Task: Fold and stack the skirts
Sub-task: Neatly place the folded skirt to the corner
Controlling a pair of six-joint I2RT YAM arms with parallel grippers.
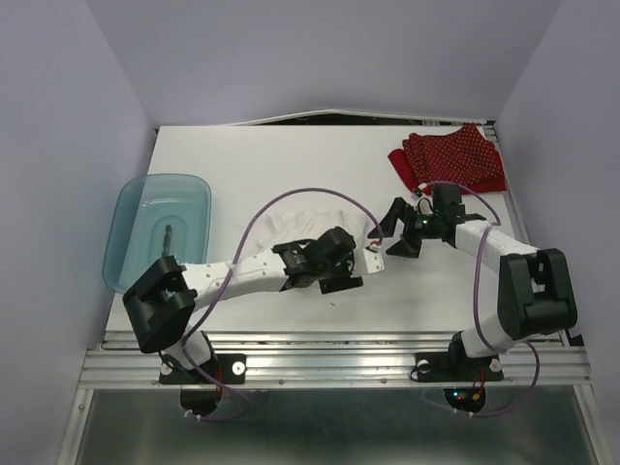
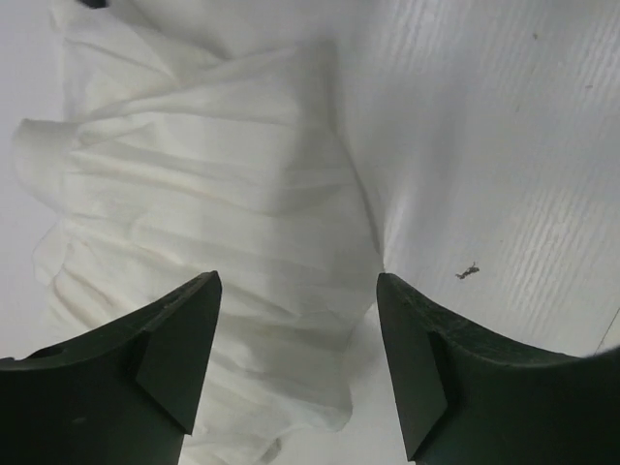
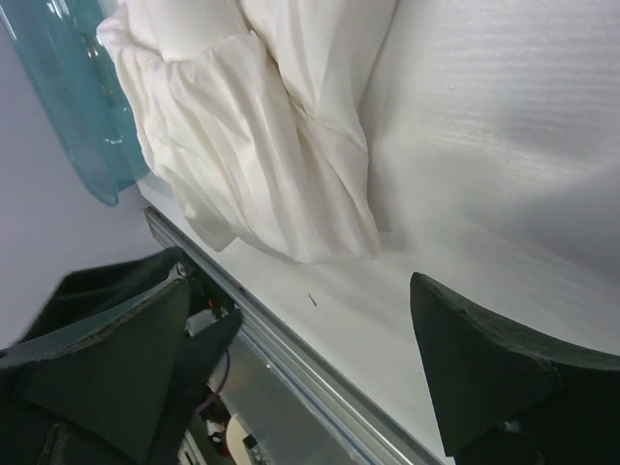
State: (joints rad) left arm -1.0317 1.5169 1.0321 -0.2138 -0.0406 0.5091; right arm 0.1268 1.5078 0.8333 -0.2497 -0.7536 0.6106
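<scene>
The white skirt lies crumpled at mid-table, partly hidden under my left arm. In the left wrist view its pleated cloth spreads below and between the fingers. My left gripper hovers over the skirt's edge, open and holding nothing. The right gripper stands wide open just right of the white skirt, with bare table between its fingers. Folded at the far right corner of the table is the red polka-dot skirt.
A translucent teal tub stands at the table's left side, beside the white skirt. The table's near edge with its metal rail runs well clear of the right gripper. White walls enclose the table on three sides.
</scene>
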